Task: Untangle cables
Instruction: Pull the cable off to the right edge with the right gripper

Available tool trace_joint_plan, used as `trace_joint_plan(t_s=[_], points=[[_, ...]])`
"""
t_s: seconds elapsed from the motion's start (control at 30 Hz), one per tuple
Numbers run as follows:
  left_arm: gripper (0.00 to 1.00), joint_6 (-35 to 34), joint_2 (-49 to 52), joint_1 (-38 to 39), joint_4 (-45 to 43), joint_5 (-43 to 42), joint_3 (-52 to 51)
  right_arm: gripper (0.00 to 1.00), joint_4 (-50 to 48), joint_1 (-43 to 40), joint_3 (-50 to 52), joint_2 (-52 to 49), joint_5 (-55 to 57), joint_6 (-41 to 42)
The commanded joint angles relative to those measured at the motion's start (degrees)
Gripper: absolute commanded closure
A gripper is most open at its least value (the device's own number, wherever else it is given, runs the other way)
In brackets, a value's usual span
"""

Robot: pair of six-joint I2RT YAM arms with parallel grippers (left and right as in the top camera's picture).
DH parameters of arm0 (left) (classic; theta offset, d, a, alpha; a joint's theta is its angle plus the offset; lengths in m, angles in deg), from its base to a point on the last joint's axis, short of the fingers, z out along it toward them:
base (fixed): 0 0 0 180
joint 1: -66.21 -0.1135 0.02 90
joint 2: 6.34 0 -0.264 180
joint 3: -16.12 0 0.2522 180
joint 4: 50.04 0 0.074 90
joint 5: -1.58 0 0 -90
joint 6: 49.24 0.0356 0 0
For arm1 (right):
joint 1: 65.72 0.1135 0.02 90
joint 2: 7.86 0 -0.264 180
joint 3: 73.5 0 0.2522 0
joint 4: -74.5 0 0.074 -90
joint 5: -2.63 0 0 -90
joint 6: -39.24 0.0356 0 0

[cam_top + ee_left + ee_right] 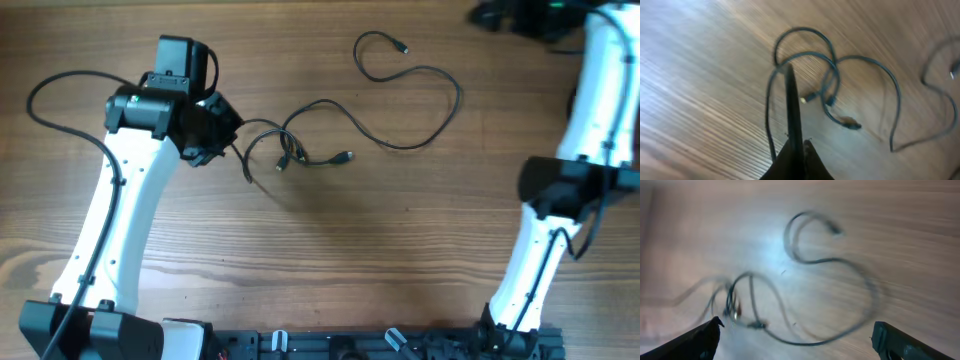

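thin black cables (290, 150) lie in loose loops on a wooden table (400, 250), upper middle of the overhead frame. the left gripper (788, 72) pinches a loop at the clump's left edge. the right gripper (797, 325) hangs spread wide above them.

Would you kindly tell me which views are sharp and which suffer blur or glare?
Overhead: sharp, evenly lit, thin black cables crisp on the wooden table. Left wrist: mildly soft, pale sheen on the wood upper left. Right wrist: heavily blurred, bright glare patch mid-frame.
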Motion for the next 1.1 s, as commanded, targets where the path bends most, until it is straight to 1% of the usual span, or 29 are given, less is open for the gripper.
trace_joint_plan(t_s=[0.0,0.07,0.13,0.27,0.33,0.4,0.47,0.53,0.57,0.63,0.67,0.7,0.8,0.87,0.9,1.0,1.07], points=[[0.96,-3.78,0.66,-5.29,1.33,3.58,-0.04,0.0,0.22,8.09,5.62,-0.55,0.68,-11.74],[0.96,-3.76,0.66,-9.44,1.53,3.45,-0.04,0.0,-0.94,14.14,12.33,-0.55,1.14,-15.69],[0.96,-3.74,0.66,-11.41,1.53,2.84,-0.04,0.0,-2.93,17.44,18.23,-0.55,1.68,-18.62],[0.95,-3.28,0.66,-11.89,2.25,2.89,-0.04,0.01,-8.83,23.82,32.04,-0.57,1.77,-20.83],[0.95,-3.3,0.66,-11.89,2.23,2.89,-0.04,0.03,-10.8,25.59,35.76,-0.57,0.31,-20.94],[0.95,-3.3,0.66,-11.89,2.23,2.89,-0.04,0.09,-12.63,27.28,38.91,-0.66,-0.61,-20.92],[0.95,-3.3,0.66,-11.89,2.23,2.89,-0.04,0.13,-14.6,28.33,41.7,-0.66,-0.61,-20.9],[0.94,-3.28,0.66,-11.89,2.23,2.89,-0.04,0.36,-16.81,28.59,44.06,-0.66,-0.39,-19.87],[0.95,-3.3,0.66,-11.85,2.25,2.89,-0.04,0.5,-17.75,28.57,44.17,-0.66,-0.15,-18.84],[0.95,-3.3,0.66,-11.82,2.27,2.86,-0.04,0.73,-20.39,28.2,42.84,-0.61,5.09,-11.17],[0.94,-3.3,0.66,-11.82,2.4,2.86,-0.04,0.87,-20.41,27.93,40.94,-0.59,7.85,-8.35],[0.95,-3.3,0.66,-11.82,2.62,2.86,-0.04,0.96,-20.17,27.61,38.18,-0.26,10.01,-5.55],[0.95,-3.32,0.66,-11.82,3.37,2.84,-0.04,0.96,-20.39,26.05,28.72,3.17,11.04,0.22],[0.96,-3.3,0.66,-11.82,4.13,2.86,-0.09,0.96,-22.21,24.26,20.04,8.2,11.02,5.75],[0.96,-3.3,0.66,-11.82,4.39,2.86,-0.09,0.96,-23.3,23.67,17.88,10.12,11.04,7.19],[0.96,-3.28,0.66,-11.82,4.83,2.89,-0.09,0.96,-29.22,21.16,14.49,17.86,11.06,12.31],[0.96,-3.3,0.66,-11.82,4.68,2.91,-0.66,0.96,-33.42,18.67,14.45,23.26,11.04,17.9]])
